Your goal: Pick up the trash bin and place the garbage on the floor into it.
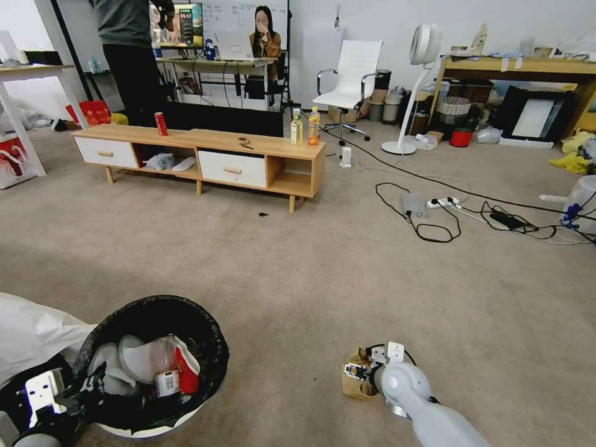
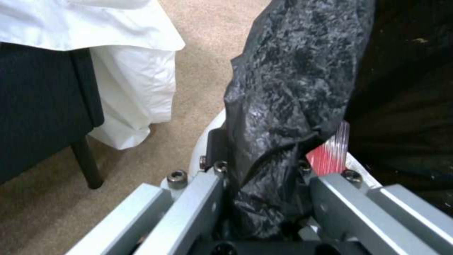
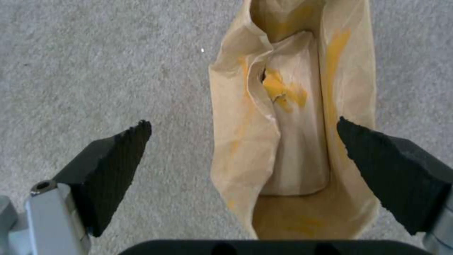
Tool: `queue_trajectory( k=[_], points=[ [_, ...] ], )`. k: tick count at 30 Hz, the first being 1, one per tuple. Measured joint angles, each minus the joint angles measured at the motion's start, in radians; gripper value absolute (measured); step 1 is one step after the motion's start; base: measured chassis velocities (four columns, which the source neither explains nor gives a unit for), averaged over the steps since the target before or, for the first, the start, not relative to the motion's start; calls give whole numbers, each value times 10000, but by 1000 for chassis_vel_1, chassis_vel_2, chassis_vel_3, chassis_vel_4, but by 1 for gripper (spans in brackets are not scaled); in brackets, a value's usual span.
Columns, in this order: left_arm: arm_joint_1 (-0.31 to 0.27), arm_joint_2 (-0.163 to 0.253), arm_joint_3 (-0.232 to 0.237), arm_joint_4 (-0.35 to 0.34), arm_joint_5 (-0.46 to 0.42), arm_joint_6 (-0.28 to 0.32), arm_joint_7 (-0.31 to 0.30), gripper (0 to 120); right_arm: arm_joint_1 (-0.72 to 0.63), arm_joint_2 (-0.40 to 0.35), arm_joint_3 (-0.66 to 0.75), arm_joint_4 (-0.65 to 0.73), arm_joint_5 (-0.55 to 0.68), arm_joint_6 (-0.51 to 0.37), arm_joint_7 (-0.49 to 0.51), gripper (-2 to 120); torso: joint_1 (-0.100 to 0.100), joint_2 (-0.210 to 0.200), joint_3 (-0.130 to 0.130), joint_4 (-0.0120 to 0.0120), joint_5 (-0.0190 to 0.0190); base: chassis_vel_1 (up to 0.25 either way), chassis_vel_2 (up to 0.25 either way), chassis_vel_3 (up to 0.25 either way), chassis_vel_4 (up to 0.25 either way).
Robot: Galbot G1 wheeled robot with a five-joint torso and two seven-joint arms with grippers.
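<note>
Several litter pieces already sit in the round white black-lined trash bin (image 1: 152,366), left claw (image 2: 264,198) clamped on its rim, while right claw (image 3: 243,156) hangs open around the tan paper bag (image 3: 292,117) left on the beige carpet floor (image 1: 310,267).

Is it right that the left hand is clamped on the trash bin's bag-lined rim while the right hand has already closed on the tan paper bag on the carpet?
Not quite. The right hand is open: in the right wrist view its pads stand apart on either side of the paper bag, not closed on it. The rest holds: the left hand is clamped on the trash bin's lined rim.
</note>
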Motion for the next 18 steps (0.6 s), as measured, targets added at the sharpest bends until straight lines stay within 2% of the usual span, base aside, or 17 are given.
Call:
queue_trajectory(
  k=[3,7,10,18],
  points=[
    [-2,5,25,9,-3,-14,9,5,24,48,-1,-192,-221,92,-107,100,0,1,0,-1,1,0,0,0,0],
    [-1,7,37,10,-6,-19,17,5,47,81,3,-425,-463,231,-219,90,0,0,-1,-1,1,0,0,0,0],
    [0,15,37,22,-6,-23,24,5,24,33,45,-418,-514,245,-236,90,0,1,-1,0,1,0,0,0,0],
    [-69,10,67,54,-6,-25,25,5,-103,-284,127,-57,-599,259,-124,95,0,0,-1,0,2,0,0,0,0]
  ],
)
